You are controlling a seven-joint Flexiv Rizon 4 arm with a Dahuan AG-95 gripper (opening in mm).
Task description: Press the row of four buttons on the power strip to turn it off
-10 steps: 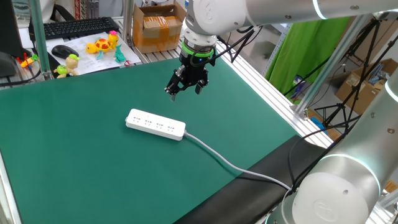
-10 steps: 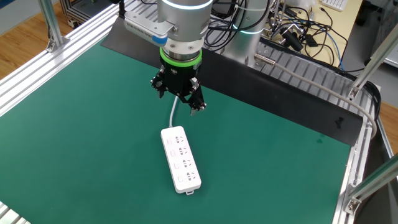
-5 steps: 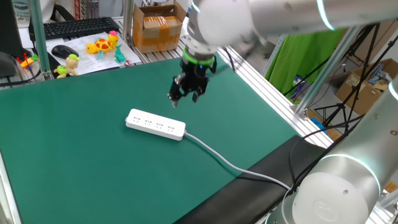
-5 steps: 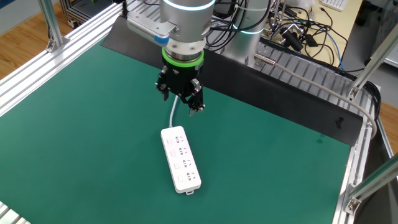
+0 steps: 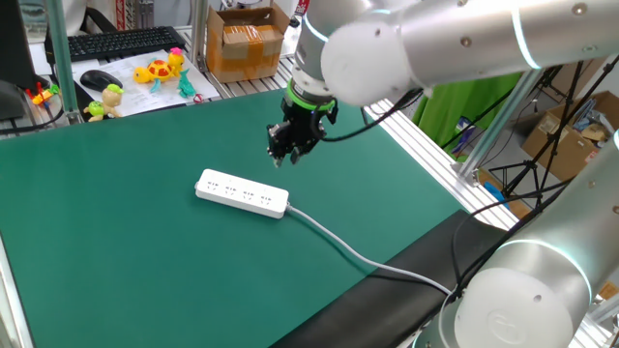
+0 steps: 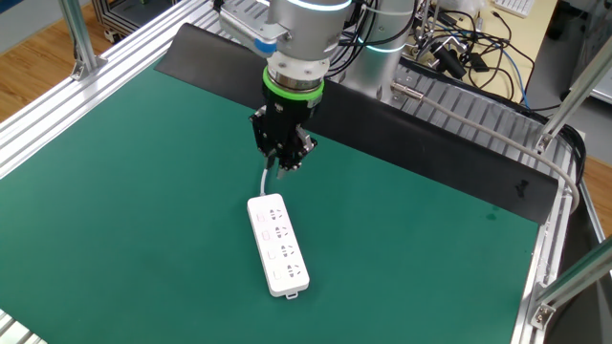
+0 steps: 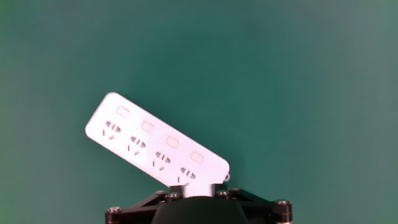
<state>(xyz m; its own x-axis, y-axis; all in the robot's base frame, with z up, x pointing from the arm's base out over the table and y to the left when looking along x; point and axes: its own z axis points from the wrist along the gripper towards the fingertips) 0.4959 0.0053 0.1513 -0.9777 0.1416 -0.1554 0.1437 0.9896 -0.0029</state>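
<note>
On my screen the power strip [image 5: 242, 193] lies flat on the green mat [image 5: 116, 242], left of centre in one fixed view. Its four buttons [image 7: 158, 142] show as a row along one long edge in the hand view. Its cable [image 5: 348, 247] trails toward the lower right. The gripper [image 5: 287, 155] hangs above the mat, just past the strip's cable end, touching nothing; I cannot tell how far its fingers stand apart. A keyboard [image 5: 116, 43] and toys [image 5: 160, 70] sit at upper left.
</note>
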